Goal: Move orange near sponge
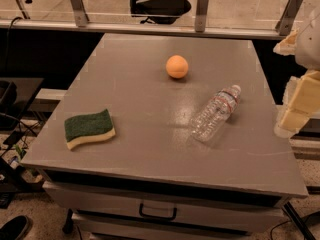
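The orange point(177, 66) sits near the middle of the far edge of the grey table point(150, 154), well apart from the sponge point(89, 128), which lies by the left edge toward the near corner. A clear plastic bottle point(216, 113) lies on its side toward the right edge. The gripper point(300, 101) hangs just beyond the right edge, and it is open.

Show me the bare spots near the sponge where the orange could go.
Bare tabletop runs between the sponge and the bottle, and behind the sponge up to the orange. The front strip is free too. It is tightest by the bottle on the right, where the gripper hangs beyond the edge.
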